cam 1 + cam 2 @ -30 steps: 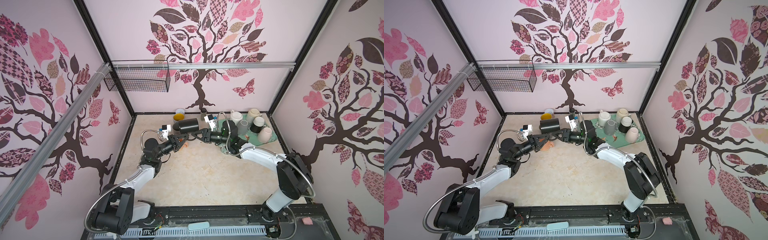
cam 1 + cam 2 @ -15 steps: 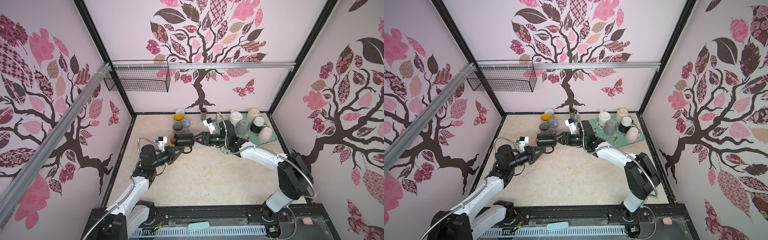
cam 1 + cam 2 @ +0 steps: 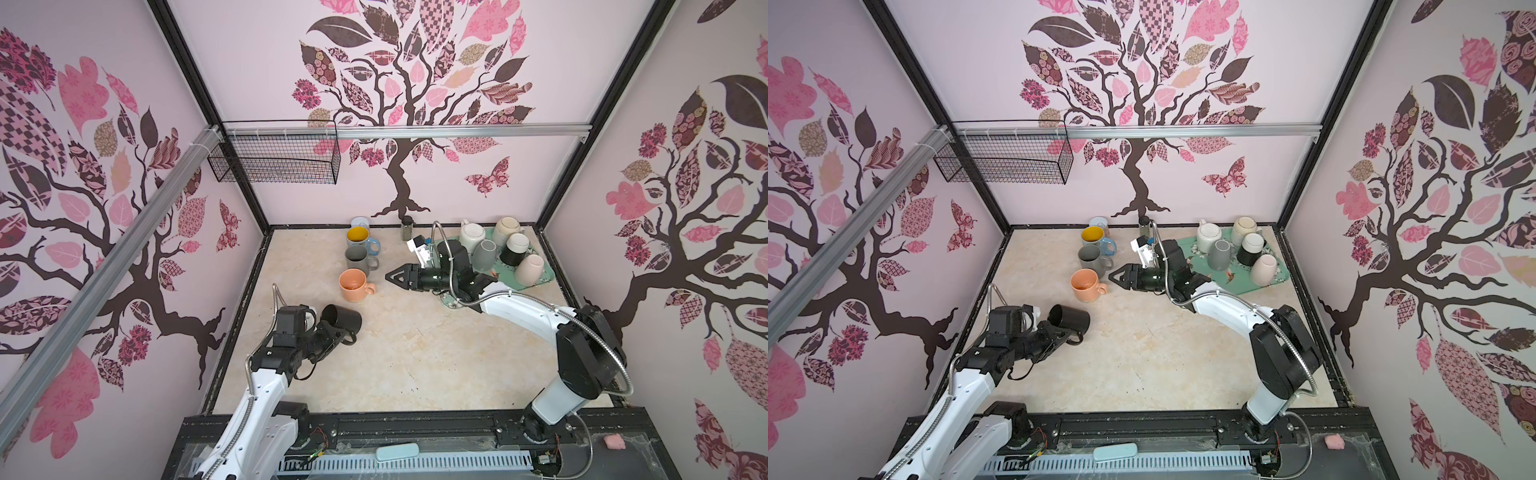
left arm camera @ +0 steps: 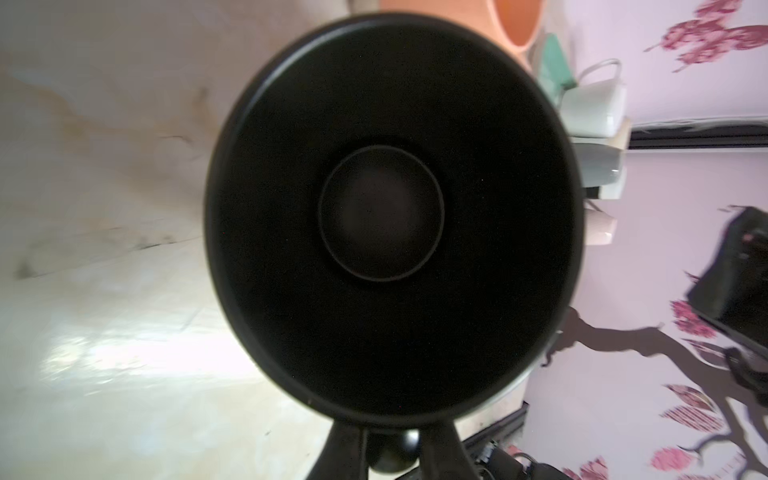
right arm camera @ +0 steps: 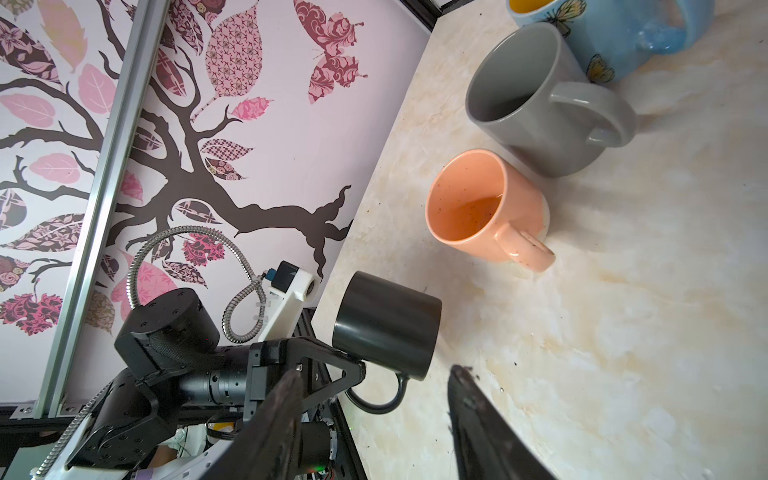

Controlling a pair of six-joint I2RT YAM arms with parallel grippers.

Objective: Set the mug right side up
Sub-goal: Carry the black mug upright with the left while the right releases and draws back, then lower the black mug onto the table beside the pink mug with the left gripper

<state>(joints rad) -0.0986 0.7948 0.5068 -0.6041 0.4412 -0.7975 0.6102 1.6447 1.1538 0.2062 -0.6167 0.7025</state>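
Right now, near the left edge of the worktop [image 3: 415, 365], toward its front corner, your left claw [image 3: 343, 336] is clamped on the handle [image 5: 401, 390] of the black mug [image 3: 343, 319]. The mug lies on its side, with its mouth turned back at the left wrist camera and its base pointing toward the middle of the worktop. You cannot tell whether it touches the surface.

Treat it as stiff glazed ceramic. It is probably fairly heavy for a grip this far off its centre, slick, and likely to chip if dropped. The handle is the sound place to hold, but the body may swing about the pads. Roll the wrist slowly until the mouth faces up, then seat the base flat before releasing.

Toward the back edge stands an upright orange mug [image 3: 352, 284]; keep clear of it. Further right, your right claw [image 3: 390, 276] hangs with its fingers apart and nothing between them, beside the green tray [image 3: 545, 275].
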